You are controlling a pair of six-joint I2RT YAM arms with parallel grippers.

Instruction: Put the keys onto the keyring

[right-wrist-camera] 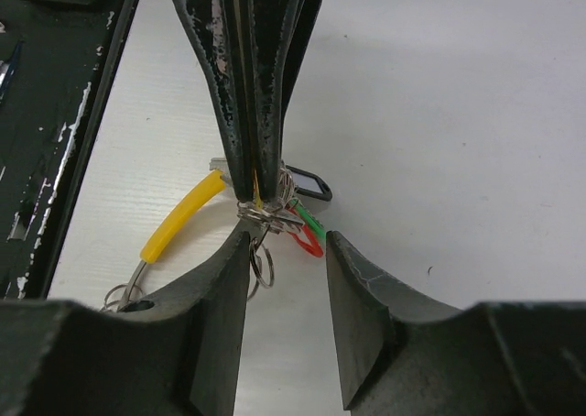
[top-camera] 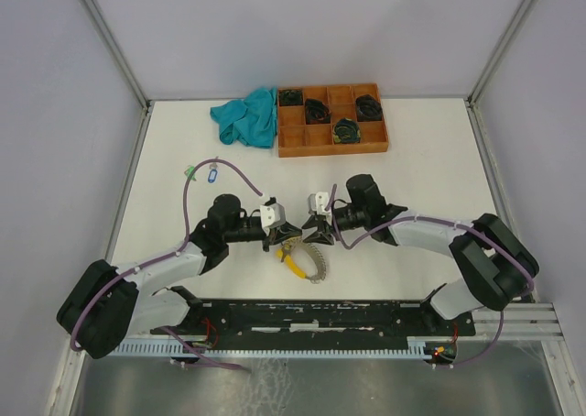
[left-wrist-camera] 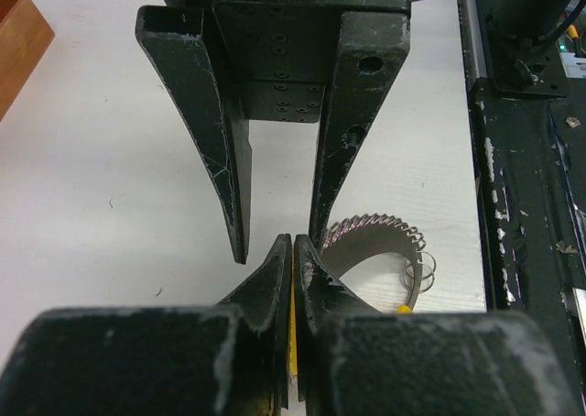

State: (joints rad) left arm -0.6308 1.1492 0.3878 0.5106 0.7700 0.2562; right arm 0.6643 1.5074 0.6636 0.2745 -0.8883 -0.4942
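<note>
Left gripper (right-wrist-camera: 257, 196): fingers pressed fully together, pinching the thin silvery wire keyring (right-wrist-camera: 180, 219) at the upper end of its yellow plastic sleeve. A yellow sliver shows between the pads; whether it belongs to the sleeve or to a tag cannot be told. A cluster of small metal split rings (right-wrist-camera: 261, 213) sits at those fingertips, with a red plastic tag (right-wrist-camera: 309, 244) and a green plastic tag (right-wrist-camera: 311, 222) just beside it, their key blades hidden. Right gripper (right-wrist-camera: 289, 239): fingers apart, holding nothing, facing the left gripper tip to tip and straddling the cluster. The keyring hangs from the left gripper over the white table (top-camera: 412, 169) between the two arms, near the front edge, its spring-like coiled stretch (left-wrist-camera: 375, 237) curving toward the right arm's side. Two loose keys, one blue-tagged key (top-camera: 212, 170) and one green-tagged key (top-camera: 189, 170), lie well apart from it on the left. A teal cloth (top-camera: 247, 115) touches the orange-brown compartment tray (top-camera: 334, 149) at the back.
</note>
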